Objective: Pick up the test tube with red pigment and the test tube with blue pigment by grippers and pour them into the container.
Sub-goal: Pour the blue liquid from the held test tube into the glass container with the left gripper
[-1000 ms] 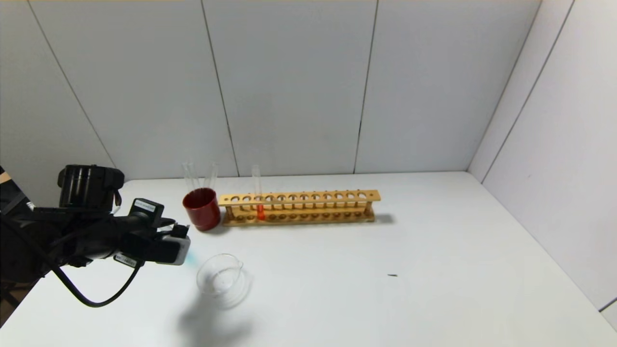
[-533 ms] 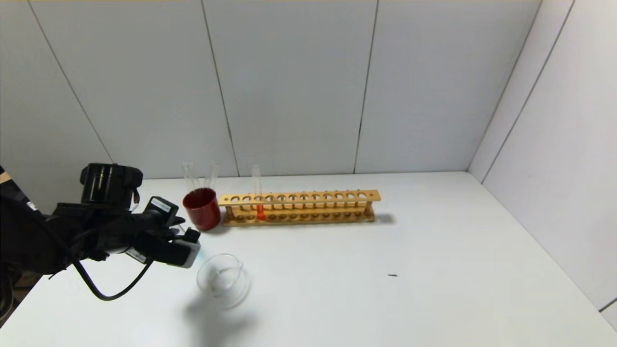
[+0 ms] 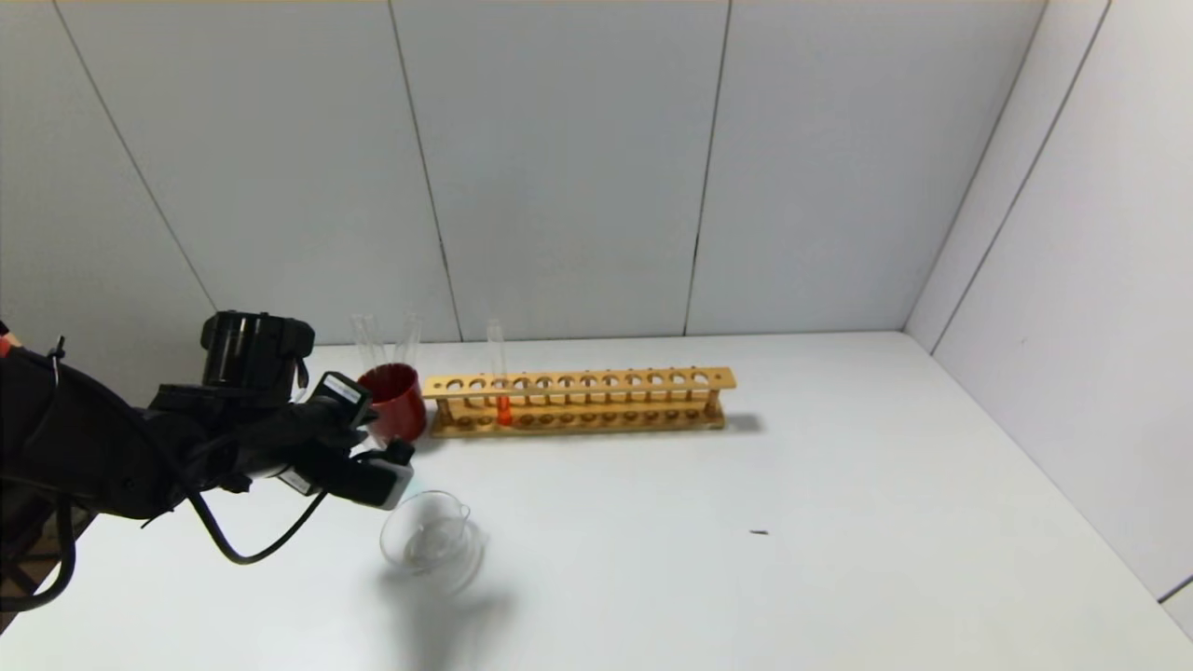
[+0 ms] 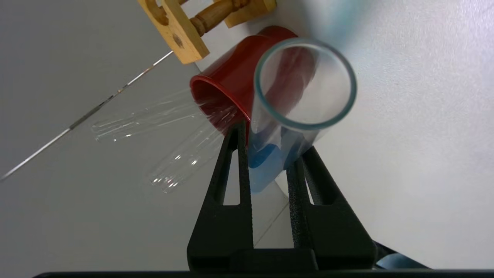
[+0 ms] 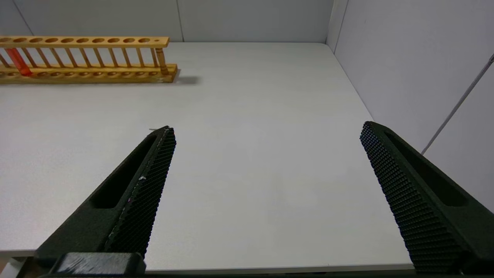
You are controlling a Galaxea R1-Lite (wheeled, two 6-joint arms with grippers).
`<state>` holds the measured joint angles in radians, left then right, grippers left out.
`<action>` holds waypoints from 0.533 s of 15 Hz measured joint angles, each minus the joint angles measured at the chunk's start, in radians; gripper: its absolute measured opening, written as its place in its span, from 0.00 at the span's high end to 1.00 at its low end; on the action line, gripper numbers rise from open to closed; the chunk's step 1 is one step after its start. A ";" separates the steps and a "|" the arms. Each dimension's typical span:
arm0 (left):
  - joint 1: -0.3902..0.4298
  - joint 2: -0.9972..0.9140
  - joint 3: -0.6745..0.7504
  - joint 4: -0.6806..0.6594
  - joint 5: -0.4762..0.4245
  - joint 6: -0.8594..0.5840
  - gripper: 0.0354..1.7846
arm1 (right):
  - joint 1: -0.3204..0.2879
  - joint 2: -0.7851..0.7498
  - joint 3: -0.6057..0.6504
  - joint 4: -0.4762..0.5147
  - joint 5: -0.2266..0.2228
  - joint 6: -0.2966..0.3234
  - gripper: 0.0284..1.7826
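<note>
My left gripper (image 3: 399, 482) is shut on the test tube with blue pigment (image 4: 270, 150), just left of and above the clear glass dish (image 3: 431, 540). In the left wrist view the gripper (image 4: 272, 143) holds the tube tilted; the tube's open mouth points away from the wrist and teal-blue liquid lies between the fingers. The test tube with red pigment (image 3: 501, 403) stands upright in the wooden rack (image 3: 578, 401); it also shows in the right wrist view (image 5: 17, 61). My right gripper (image 5: 266, 129) is open and empty over the near right table, out of the head view.
A dark red cup (image 3: 401, 403) with two plain clear tubes (image 3: 373, 340) stands left of the rack, just behind my left gripper. A small dark speck (image 3: 759, 532) lies on the white table. White walls close the back and right sides.
My left arm has moved to the right and a little farther back with the blue tube, from beside the dish's left to its far-left rim. The dish, rack and cup have not moved.
</note>
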<state>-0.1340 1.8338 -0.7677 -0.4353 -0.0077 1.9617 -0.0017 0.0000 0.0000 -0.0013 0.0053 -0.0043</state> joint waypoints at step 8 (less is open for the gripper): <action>-0.003 0.033 -0.003 -0.005 -0.006 0.103 0.84 | 0.000 0.000 0.000 0.000 0.000 0.000 0.02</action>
<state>-0.1366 1.8670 -0.7711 -0.4406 -0.0138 2.0643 -0.0017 0.0000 0.0000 -0.0013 0.0057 -0.0038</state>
